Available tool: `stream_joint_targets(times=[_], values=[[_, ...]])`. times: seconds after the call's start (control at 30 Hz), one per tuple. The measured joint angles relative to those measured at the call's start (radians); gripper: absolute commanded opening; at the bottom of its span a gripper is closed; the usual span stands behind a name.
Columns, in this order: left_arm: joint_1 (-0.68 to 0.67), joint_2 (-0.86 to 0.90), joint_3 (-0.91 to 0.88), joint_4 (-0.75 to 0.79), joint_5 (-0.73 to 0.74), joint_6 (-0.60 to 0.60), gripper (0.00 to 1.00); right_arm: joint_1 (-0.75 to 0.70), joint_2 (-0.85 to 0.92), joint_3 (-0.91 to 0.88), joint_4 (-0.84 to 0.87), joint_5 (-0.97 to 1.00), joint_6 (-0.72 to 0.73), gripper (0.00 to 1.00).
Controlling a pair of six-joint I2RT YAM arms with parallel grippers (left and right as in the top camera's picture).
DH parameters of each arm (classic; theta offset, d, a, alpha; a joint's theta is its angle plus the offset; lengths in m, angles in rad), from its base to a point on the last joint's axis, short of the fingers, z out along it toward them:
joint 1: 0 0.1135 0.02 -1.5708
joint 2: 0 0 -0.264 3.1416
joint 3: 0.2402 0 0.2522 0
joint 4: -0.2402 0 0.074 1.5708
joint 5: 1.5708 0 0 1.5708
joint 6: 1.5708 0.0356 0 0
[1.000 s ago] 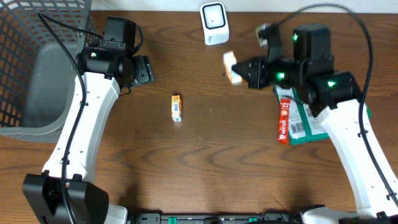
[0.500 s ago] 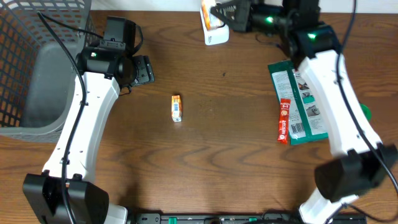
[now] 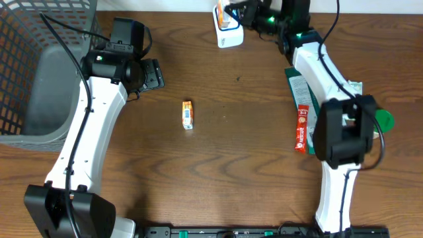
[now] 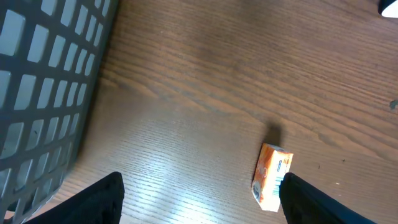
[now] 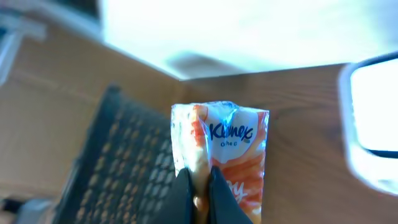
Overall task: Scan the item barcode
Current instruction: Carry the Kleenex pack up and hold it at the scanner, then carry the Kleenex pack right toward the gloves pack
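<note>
Beside the grey basket (image 3: pixel 20 39) the left gripper (image 3: pixel 156 74) gapes; right gripper (image 5: pixel 198 186) pinches the tissue pack (image 5: pixel 230 143).

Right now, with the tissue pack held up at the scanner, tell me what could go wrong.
1. The right pincer pinches the Kleenex tissue pack only by a thin fold at its lower edge, so the slick wrapper might slip out.
2. The pack hangs very close to the scanner; a small push could knock it.
3. Only the logo side shows and no barcode is visible, so the code may not face the scanner.
</note>
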Motion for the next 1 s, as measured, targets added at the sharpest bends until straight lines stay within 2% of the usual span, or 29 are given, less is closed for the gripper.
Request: stream_joint_targets(times=[0.17, 0.3, 0.53, 0.8, 1.0], values=[[0.000, 0.000, 0.000, 0.000, 0.000, 0.000, 0.80, -0.016, 0.130, 0.000, 0.182, 0.034, 0.018, 0.01], [0.000, 0.000, 0.000, 0.000, 0.000, 0.000, 0.80, -0.016, 0.192, 0.000, 0.251, 0.081, 0.028, 0.01], [0.000, 0.000, 0.000, 0.000, 0.000, 0.000, 0.80, -0.015, 0.211, 0.000, 0.282, 0.185, 0.032, 0.01], [0.000, 0.000, 0.000, 0.000, 0.000, 0.000, 0.80, -0.015, 0.211, 0.000, 0.308, 0.214, 0.076, 0.01], [0.000, 0.000, 0.000, 0.000, 0.000, 0.000, 0.80, -0.015, 0.212, 0.001, 0.472, 0.177, 0.178, 0.01]])
